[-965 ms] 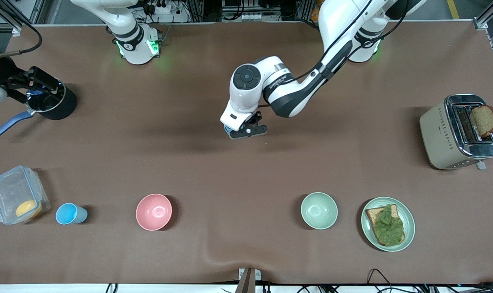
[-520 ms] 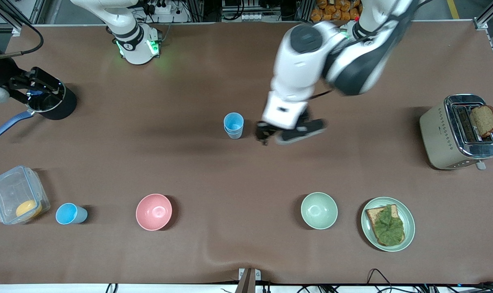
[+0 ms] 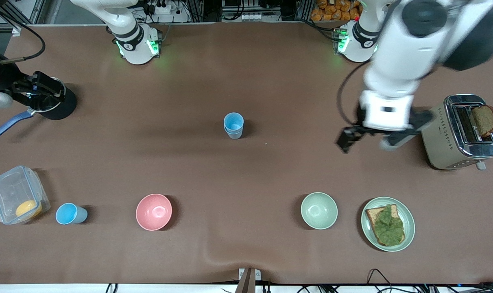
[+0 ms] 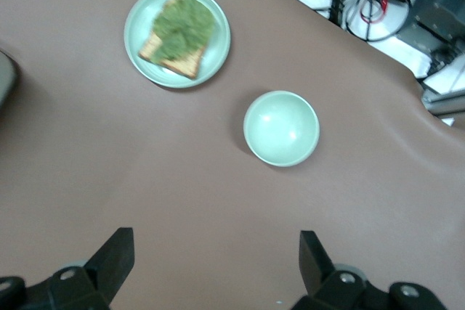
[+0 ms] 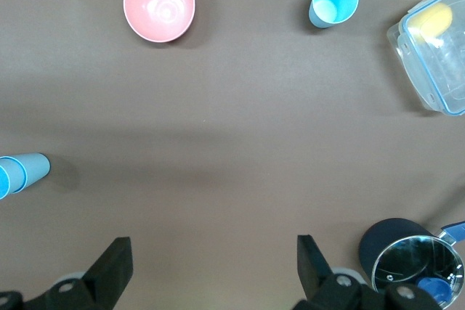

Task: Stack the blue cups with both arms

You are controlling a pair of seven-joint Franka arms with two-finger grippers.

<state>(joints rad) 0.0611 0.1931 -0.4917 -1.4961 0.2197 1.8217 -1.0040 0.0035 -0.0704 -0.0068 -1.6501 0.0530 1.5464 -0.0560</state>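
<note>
The left end effector (image 3: 365,140) has let go and swung away toward the silver toaster (image 3: 460,132), jaws spread and empty. It leaves two small light-blue plastic cups nested as one stack (image 3: 233,125) at the middle of the brown desk (image 3: 246,171). A third light-blue cup (image 3: 70,213) stands unstacked beside the clear plastic container (image 3: 18,194), nearer the camera. The right end effector (image 5: 211,281) hovers released beside the black pot (image 3: 51,99), likely the one to fetch it.
</note>
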